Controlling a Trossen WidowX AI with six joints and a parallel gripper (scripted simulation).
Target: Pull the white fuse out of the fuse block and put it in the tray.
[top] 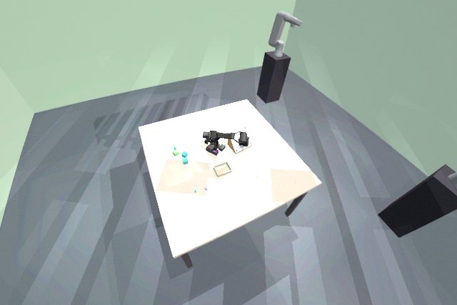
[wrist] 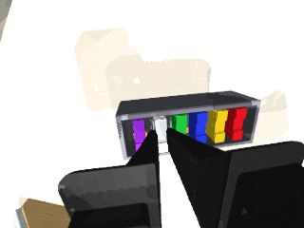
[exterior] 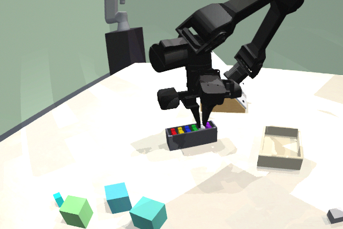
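Two fingers of my gripper (wrist: 161,138) clenched the white fuse (wrist: 161,127), seated in the fuse block (wrist: 190,102). The tray (exterior: 280,162) sat nearer the table's right edge

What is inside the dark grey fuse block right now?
Six upright fuses stand in the dark grey fuse block: purple, white, green, blue, yellow, red. The black gripper grips the white one; its lower part is hidden.

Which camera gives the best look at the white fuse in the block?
The wrist view: the white fuse sits between the purple and green ones, with the gripper shut on it. In the exterior view the fingers hide most of it. In the top view it is too small to make out.
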